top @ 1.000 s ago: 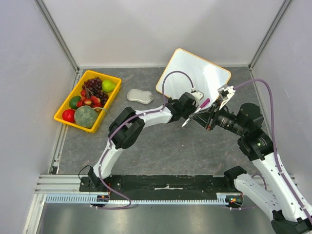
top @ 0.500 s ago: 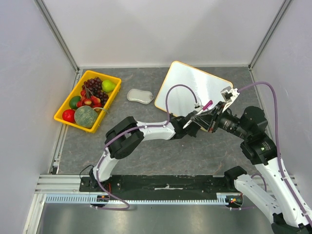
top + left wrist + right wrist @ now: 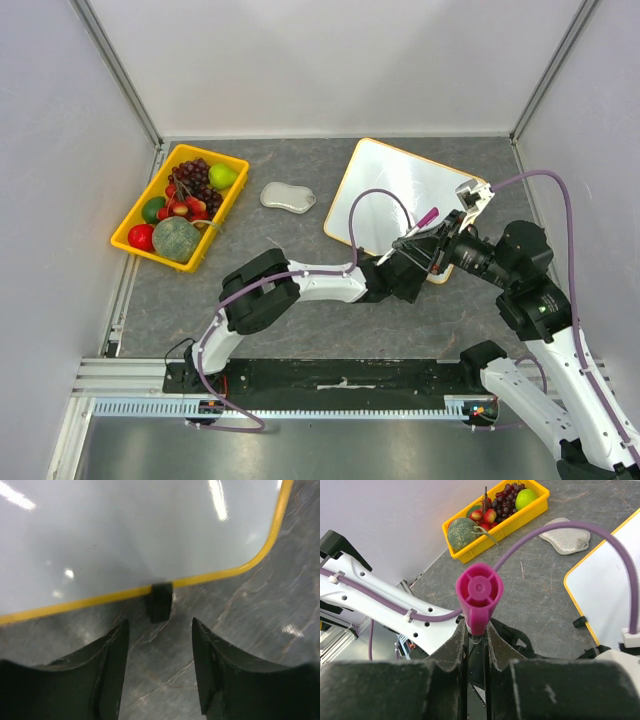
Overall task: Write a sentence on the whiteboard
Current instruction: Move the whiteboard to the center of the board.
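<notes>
The whiteboard (image 3: 405, 195) lies on the grey table at the back right, white with a yellow rim. No sentence shows on it. My left gripper (image 3: 403, 284) is open at the board's near edge. In the left wrist view its fingers (image 3: 160, 623) flank bare table, and a black clip foot (image 3: 161, 601) on the whiteboard (image 3: 125, 535) lies just ahead of them. My right gripper (image 3: 428, 247) hovers above the left one. It is shut on a marker (image 3: 416, 227) with a magenta cap (image 3: 479, 594), which stands up from between the jaws of the right gripper (image 3: 478, 630).
A yellow fruit tray (image 3: 224, 214) holding grapes, a melon and other fruit stands at the back left. A grey pouch-like pad (image 3: 288, 197) lies between tray and board. A purple cable (image 3: 555, 530) arcs over the left arm. Walls close in on three sides.
The whiteboard has come nearer and down onto the table. My left gripper, shut at its edge before, has opened and let go. The right gripper with the marker has barely shifted.
</notes>
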`<state>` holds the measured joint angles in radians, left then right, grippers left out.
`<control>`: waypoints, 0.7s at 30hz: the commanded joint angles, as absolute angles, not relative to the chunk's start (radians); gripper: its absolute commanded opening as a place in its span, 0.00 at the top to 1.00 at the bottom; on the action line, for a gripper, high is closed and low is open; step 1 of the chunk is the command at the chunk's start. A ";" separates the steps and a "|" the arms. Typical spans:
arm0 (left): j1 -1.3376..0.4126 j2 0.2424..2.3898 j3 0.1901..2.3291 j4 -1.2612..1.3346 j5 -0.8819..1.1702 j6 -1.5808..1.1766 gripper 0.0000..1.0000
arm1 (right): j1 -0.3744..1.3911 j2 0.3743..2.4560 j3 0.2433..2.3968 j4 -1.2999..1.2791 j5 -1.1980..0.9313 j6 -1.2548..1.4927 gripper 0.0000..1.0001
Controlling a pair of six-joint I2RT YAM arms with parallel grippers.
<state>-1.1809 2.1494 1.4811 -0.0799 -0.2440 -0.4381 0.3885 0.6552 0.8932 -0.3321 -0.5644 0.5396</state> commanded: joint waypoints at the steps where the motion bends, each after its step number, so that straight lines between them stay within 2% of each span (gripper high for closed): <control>1: -1.206 2.056 1.373 -0.091 -0.268 -0.497 0.34 | 0.387 0.652 0.940 -0.331 -0.578 0.542 1.00; 3: -1.204 2.005 1.318 -0.078 -0.290 -0.499 0.27 | 0.387 0.658 0.942 -0.331 -0.577 0.541 1.00; 6: -1.204 1.922 1.226 -0.055 -0.322 -0.512 0.23 | 0.385 0.666 0.946 -0.328 -0.574 0.537 1.00; 12: -1.204 1.832 1.103 -0.101 -0.411 -0.528 0.22 | 0.387 0.687 0.965 -0.319 -0.577 0.535 1.00; 21: -1.125 1.827 1.068 -0.201 -0.469 -0.532 0.20 | 0.387 0.713 0.963 -0.311 -0.574 0.519 1.00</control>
